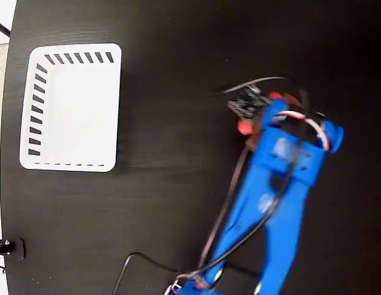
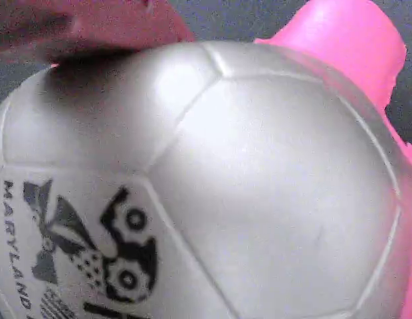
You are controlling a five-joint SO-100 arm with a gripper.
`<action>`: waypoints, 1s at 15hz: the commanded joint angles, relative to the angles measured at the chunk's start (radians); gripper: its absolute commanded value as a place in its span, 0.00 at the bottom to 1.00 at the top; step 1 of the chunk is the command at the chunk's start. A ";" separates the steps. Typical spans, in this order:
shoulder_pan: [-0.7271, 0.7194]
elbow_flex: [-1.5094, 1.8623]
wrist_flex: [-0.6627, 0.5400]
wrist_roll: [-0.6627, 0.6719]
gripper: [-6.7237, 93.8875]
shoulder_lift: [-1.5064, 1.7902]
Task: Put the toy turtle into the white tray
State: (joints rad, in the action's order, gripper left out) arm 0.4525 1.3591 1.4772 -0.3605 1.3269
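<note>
The blue arm's end effector (image 1: 264, 117) hangs directly over the toy turtle (image 1: 244, 127) on the dark table (image 1: 172, 184), well right of the white tray (image 1: 70, 106), its shell filling the wrist view (image 2: 212, 186); the fingers' spread cannot be told.

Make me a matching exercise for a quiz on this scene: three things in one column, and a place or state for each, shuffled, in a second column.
Things:
1. white tray
2. toy turtle
3. blue arm

Places or states:
A. fills the wrist view, shell with a dark printed logo
B. reaches up from the bottom edge of the fixed view, right of centre
C. sits empty at the left of the fixed view

Pairs: 1-C, 2-A, 3-B
</note>
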 commanded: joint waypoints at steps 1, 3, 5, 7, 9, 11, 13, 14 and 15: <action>-0.112 -0.049 0.011 -0.021 0.07 0.247; -0.249 -0.052 0.029 -0.083 0.07 0.327; -0.411 -0.057 0.035 -0.140 0.07 0.357; -0.552 -0.071 -0.002 -0.135 0.07 0.345; -0.638 -0.107 -0.034 -0.112 0.07 0.279; -0.713 -0.221 0.026 -0.120 0.07 0.190; -0.779 -0.324 0.078 -0.066 0.07 0.107; -0.798 -0.362 0.094 -0.031 0.07 0.072; -0.807 -0.411 0.104 -0.009 0.07 0.031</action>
State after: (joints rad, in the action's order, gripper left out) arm -0.3267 1.0738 1.5647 -0.3942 1.3606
